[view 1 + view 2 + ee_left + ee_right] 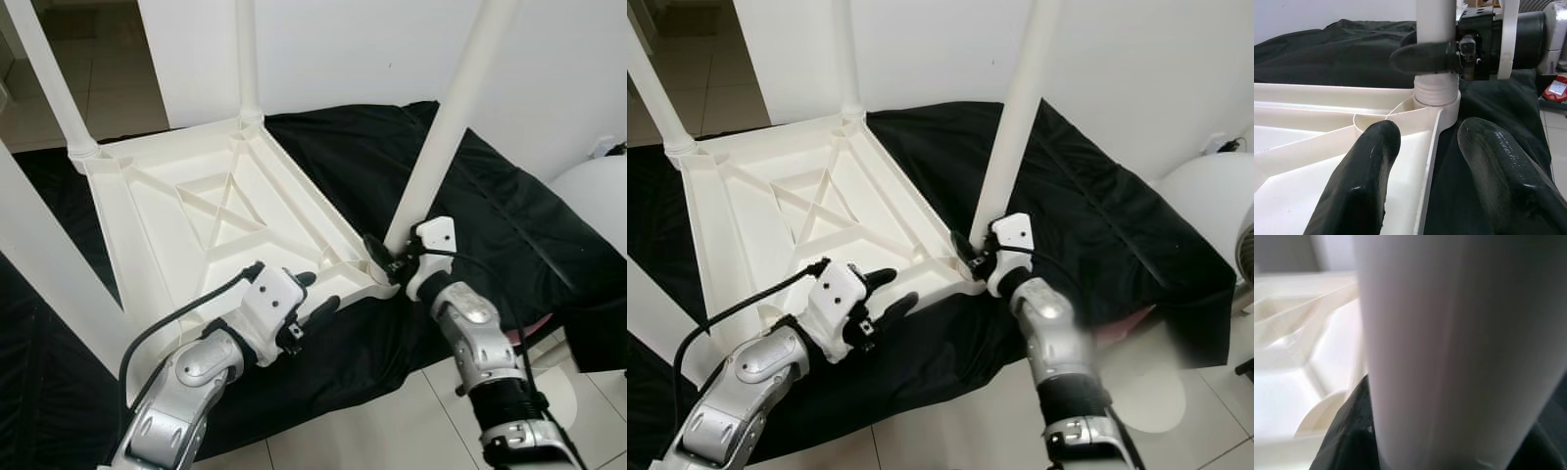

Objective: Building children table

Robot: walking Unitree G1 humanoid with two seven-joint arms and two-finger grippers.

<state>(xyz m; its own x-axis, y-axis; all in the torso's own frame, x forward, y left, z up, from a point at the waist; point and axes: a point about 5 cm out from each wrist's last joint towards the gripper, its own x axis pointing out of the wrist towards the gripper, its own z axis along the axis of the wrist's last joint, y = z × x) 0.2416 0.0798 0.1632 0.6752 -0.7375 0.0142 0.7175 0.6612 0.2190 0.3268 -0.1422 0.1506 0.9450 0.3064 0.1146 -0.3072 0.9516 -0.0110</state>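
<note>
A white plastic children's table (196, 211) lies upside down on a black cloth (490, 196). Its near right corner holds a white table leg (446, 127) that stands upright, its ribbed base (1436, 90) seated in the corner socket. My right gripper (392, 257) is shut on this leg just above the socket; one finger (1425, 56) crosses the leg's front. My left gripper (313, 294) is open at the table's near edge. One of its fingers (1359, 181) is over the table's underside and the other over the cloth, with the rim between them.
Three more white legs stand in the other corners: far left (54, 83), far right (248, 59), near left (49, 264). A round white object (598, 196) sits at the right. Tiled floor (392, 421) lies in front, a white wall behind.
</note>
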